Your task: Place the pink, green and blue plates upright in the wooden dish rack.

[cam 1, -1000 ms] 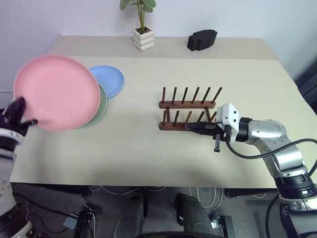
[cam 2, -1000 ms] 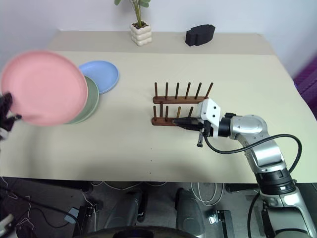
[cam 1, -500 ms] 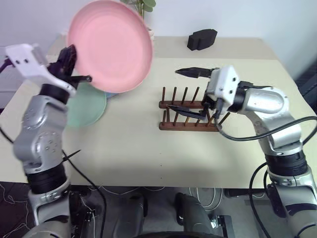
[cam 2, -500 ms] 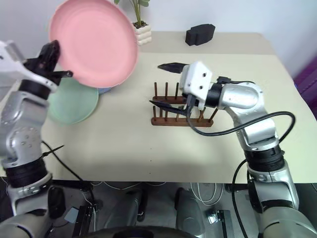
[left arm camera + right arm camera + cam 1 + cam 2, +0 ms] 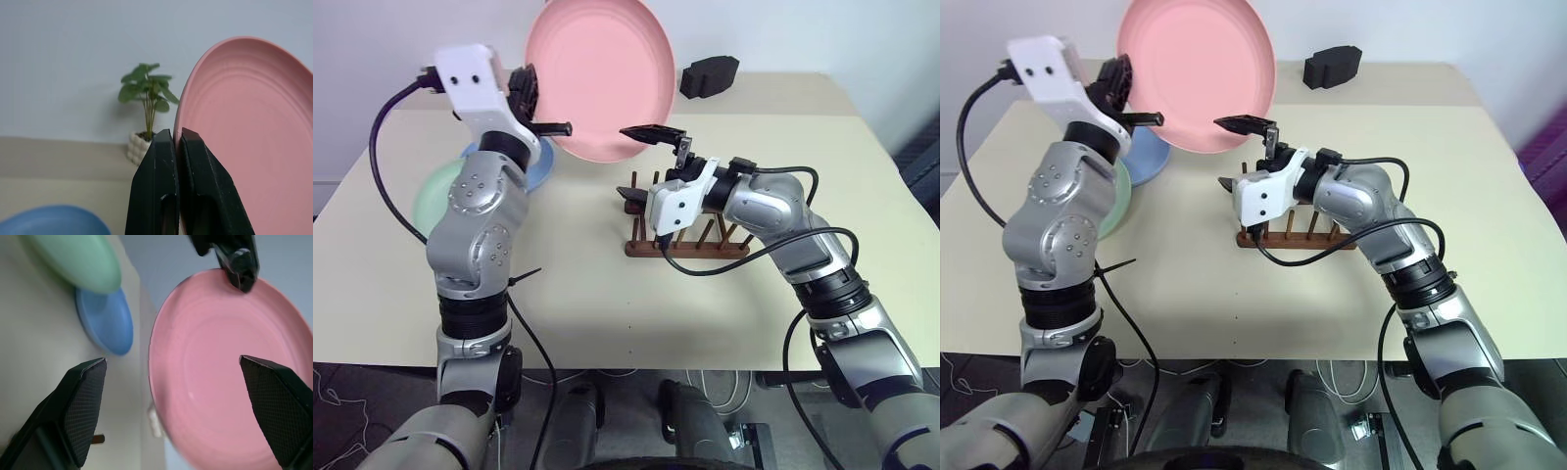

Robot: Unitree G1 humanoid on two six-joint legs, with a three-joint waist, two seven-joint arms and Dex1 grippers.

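- A beige tabletop (image 5: 803,313) is seen from above and in front, with two robot arms raised over it.
- The left gripper (image 5: 546,108) is clamped on the rim of a pink plate (image 5: 602,78), its two black fingers (image 5: 168,186) pressed together with the plate's edge between them.
- The pink plate is held up in the air, nearly upright, its hollow face turned toward the camera, above the tabletop's middle toward the far edge.
- The right gripper (image 5: 641,164) is spread wide and holds nothing; one finger points out in front of the pink plate's lower right part, the other sits lower, near the rack.
- From the right wrist, the pink plate appears between the two spread fingers (image 5: 78,406), apart from both.
- The wooden dish rack (image 5: 690,235) stands on the tabletop near its middle, a little toward the right edge, partly hidden behind the right gripper's white housing. No plate can be seen in it.
- A green plate (image 5: 435,186) lies flat toward the tabletop's left edge, mostly hidden behind the left arm.
- A blue plate (image 5: 538,168) lies flat just beyond the green one, only an edge visible past the arm.
- A small potted plant (image 5: 146,117) in a white pot and a black object (image 5: 710,73) stand along the tabletop's far edge.
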